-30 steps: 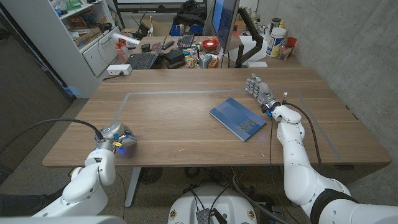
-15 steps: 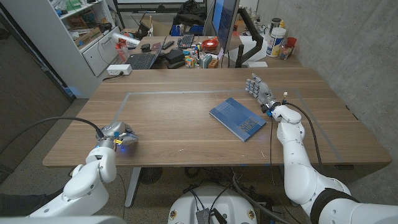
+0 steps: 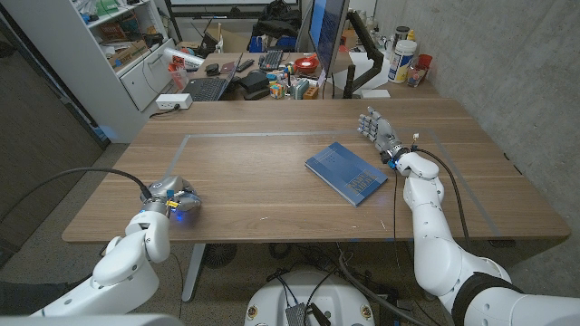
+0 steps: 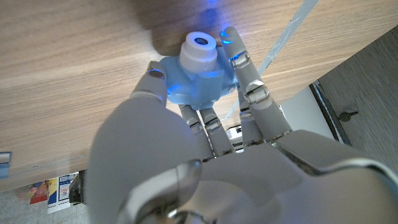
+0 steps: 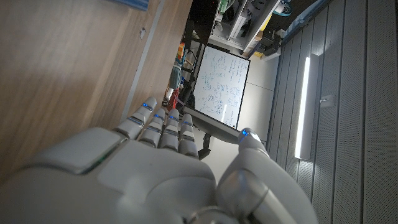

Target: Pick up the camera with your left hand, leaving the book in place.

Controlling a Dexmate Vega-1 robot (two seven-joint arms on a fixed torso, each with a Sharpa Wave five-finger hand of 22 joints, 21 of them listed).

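Camera [image 4: 198, 68], one, gripped; book [image 3: 345, 172], one.

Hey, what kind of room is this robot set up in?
Probably a lab or shared office: a cluttered desk with a laptop and a monitor stands behind the wooden table, beside white shelves.

Left hand [image 4: 205, 155] grips the pale-blue camera [image 4: 198, 74] — white lens up — over the wooden table [image 4: 74, 74].

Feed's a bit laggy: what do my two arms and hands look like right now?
Both arms are glossy white rounded shells. The left hand and right hand are grey metal, with small blue lights on the fingers. A black cable loops to each wrist.
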